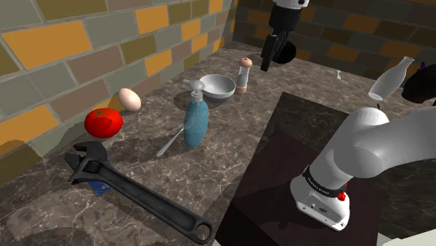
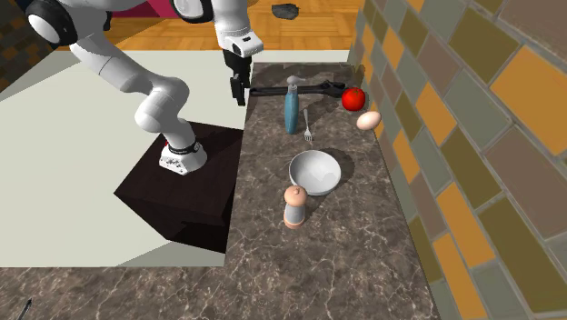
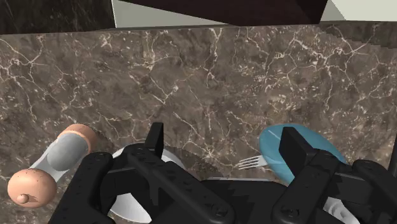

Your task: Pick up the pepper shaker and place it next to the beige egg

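A dark marbled countertop (image 1: 230, 133) runs along a wall (image 1: 70, 49) of grey, orange and yellow bricks, and my arm's black stand (image 1: 279, 175) sits against its edge. From the shoulder view I see the gripper (image 1: 266, 64) hanging in the air above the counter, up and to the right of the pepper shaker (image 1: 243, 75).

The shaker stands upright, peach-coloured with a grey band, just beside a white bowl (image 1: 218, 86). The beige egg (image 1: 129, 99) lies well apart from it near the wall, next to a red tomato (image 1: 103, 123). A blue spray bottle (image 1: 195, 119) and a fork (image 1: 170, 143) lie between bowl and tomato, and a black adjustable wrench (image 1: 140, 196) lies nearest the camera. This view alone gives me a clear glass bottle (image 1: 390, 78) at its right.

The second exterior view looks from the opposite end, so the shaker (image 2: 293, 207) comes closest, the bowl (image 2: 314, 173) behind it, and the egg (image 2: 368, 120) by the wall.

The wrist view settles the gripper (image 3: 224, 143): its fingers (image 3: 156, 137) stand wide apart with bare marble between them, gripping nothing. The shaker (image 3: 54, 168) sits outside one finger, the spray bottle (image 3: 273, 149) beside the other.
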Available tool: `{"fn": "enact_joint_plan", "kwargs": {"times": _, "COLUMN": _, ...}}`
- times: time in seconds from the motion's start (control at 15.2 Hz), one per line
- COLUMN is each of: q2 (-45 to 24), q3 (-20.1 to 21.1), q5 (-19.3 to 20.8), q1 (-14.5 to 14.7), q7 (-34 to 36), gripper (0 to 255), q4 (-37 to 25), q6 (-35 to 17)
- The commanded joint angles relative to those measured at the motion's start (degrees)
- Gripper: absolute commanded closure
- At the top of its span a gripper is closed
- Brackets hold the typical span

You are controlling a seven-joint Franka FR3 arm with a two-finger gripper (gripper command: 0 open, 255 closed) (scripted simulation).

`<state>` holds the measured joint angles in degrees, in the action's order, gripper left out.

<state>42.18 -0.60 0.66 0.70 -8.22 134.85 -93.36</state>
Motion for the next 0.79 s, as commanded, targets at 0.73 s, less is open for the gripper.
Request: {"fn": "enact_joint_plan", "kwargs": {"times": 0.73, "q2": -13.96, "q3": -11.16, "q5": 3.63, "q1": -2.66, "q7": -13.16, "gripper": 0, "q4": -2.59, "q6": -15.17}}
